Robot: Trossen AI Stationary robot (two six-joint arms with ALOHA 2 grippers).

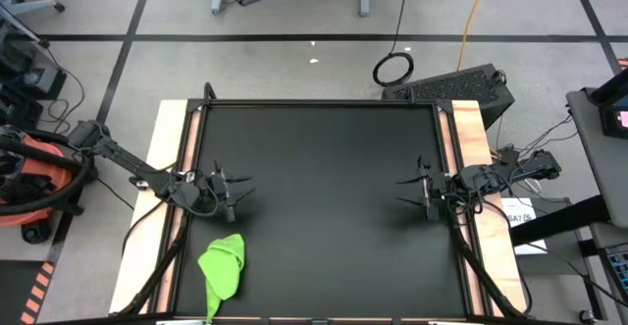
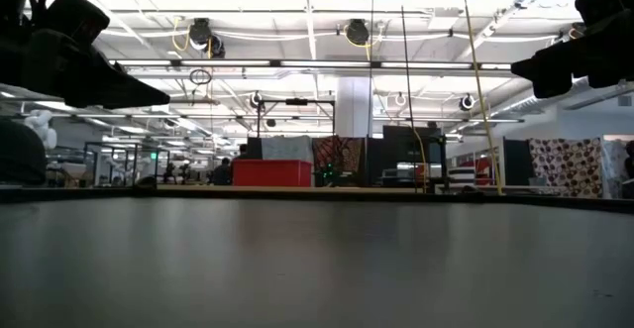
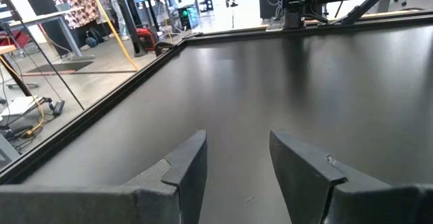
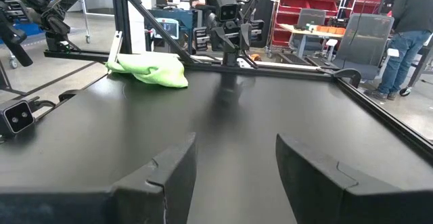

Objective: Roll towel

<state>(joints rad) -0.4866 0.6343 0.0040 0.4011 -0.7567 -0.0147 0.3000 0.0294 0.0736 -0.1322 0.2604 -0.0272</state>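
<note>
Claws (image 1: 238, 193) (image 1: 407, 191) apart, towel (image 1: 222, 264) at mat edge

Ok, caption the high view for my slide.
Both grippers, left and right, open over the mat; crumpled towel unrolled near left arm.

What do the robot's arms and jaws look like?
Both arms are dark and thin, made of jointed sections, with black cables trailing off the table sides. The left gripper and the right gripper each end in two slim prongs seen from above. Up close, the fingers are flat, dark grey wedge-shaped plates with angled edges. No markings show on them.
</note>
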